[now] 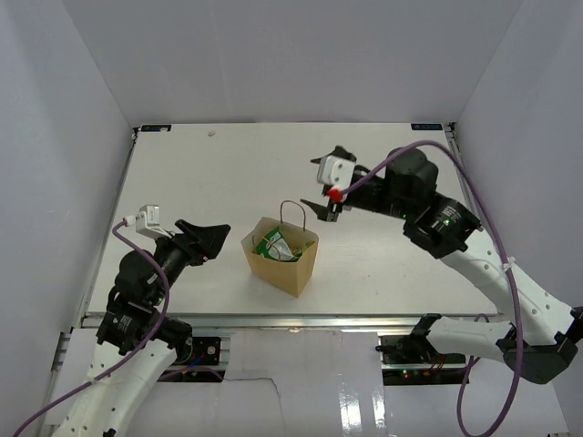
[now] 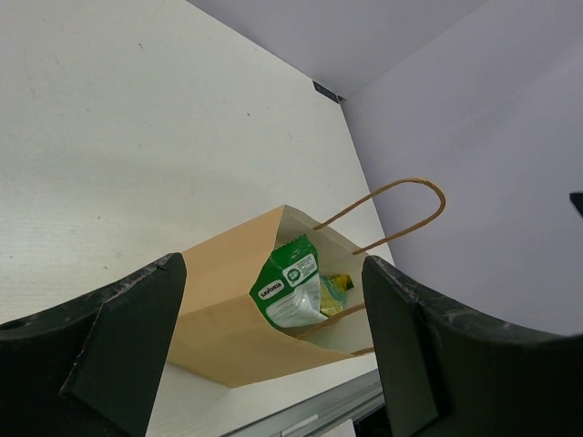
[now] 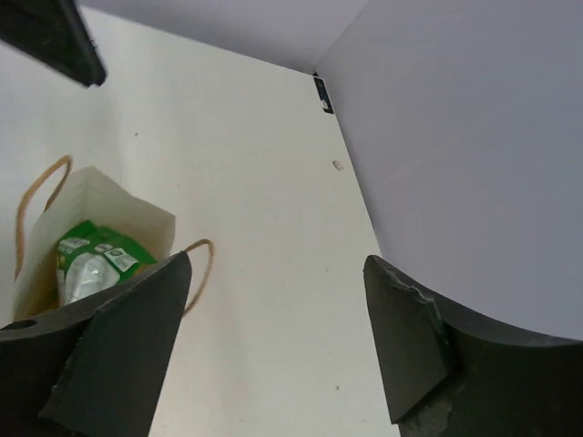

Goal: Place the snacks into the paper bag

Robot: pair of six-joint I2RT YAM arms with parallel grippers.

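The tan paper bag [image 1: 282, 259] stands upright and open near the table's front middle, its loop handles up. Inside it, in the left wrist view, a green-and-white snack bag [image 2: 290, 293] leans against a yellow wrapper [image 2: 335, 289]; the rest of the bag's inside is hidden. My left gripper [image 1: 219, 241] hovers just left of the paper bag [image 2: 228, 319], open and empty, with the bag's mouth showing between its fingers. My right gripper [image 1: 317, 184] hangs above and behind the bag's right side, open, with nothing between its fingers. In the right wrist view the bag [image 3: 100, 205] sits at the lower left.
White walls enclose the table on the left, back and right. A small speck [image 1: 211, 133] lies near the back edge. A metal rail [image 1: 291, 320] runs along the table's front edge below the bag.
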